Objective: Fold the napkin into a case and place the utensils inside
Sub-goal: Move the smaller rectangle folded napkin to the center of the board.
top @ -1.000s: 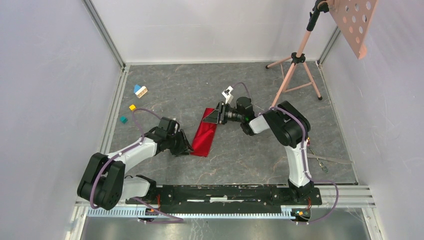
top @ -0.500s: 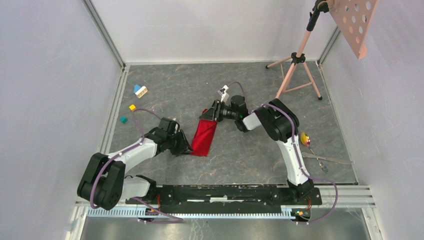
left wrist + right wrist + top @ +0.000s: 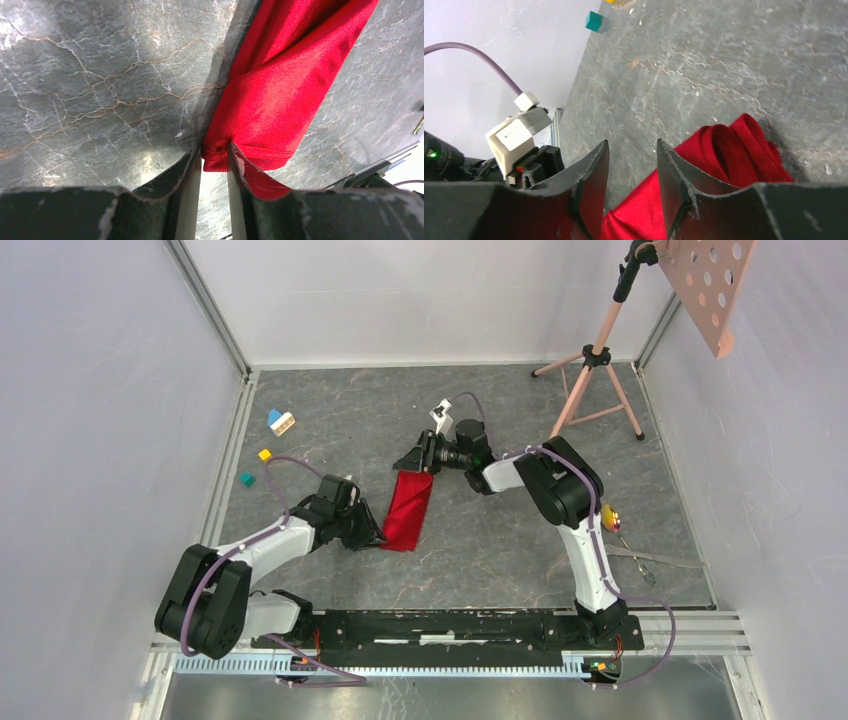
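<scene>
My left gripper (image 3: pixel 214 147) had closed on the napkin (image 3: pixel 285 85) at its six-o'clock hem. My right gripper (image 3: pixel 632 142) straddled the twelve-o'clock end; I could not tell its grip.

Open table (image 3: pixel 480 560) before napkin (image 3: pixel 407 510), toy blocks (image 3: pixel 281 422) far left, tripod (image 3: pixel 597 357) far right

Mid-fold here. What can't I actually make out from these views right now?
- Left gripper: the left wrist view shows a napkin corner between its jaws; whether it is pinched is unclear, and the arm covers it in the top view.
- Right gripper: in the right wrist view its own jaws cover the cloth below, so any grip is unclear.
- Utensils: too small in the top view and absent from both wrist views but for one tip at the left one's right edge; count unreadable.
</scene>
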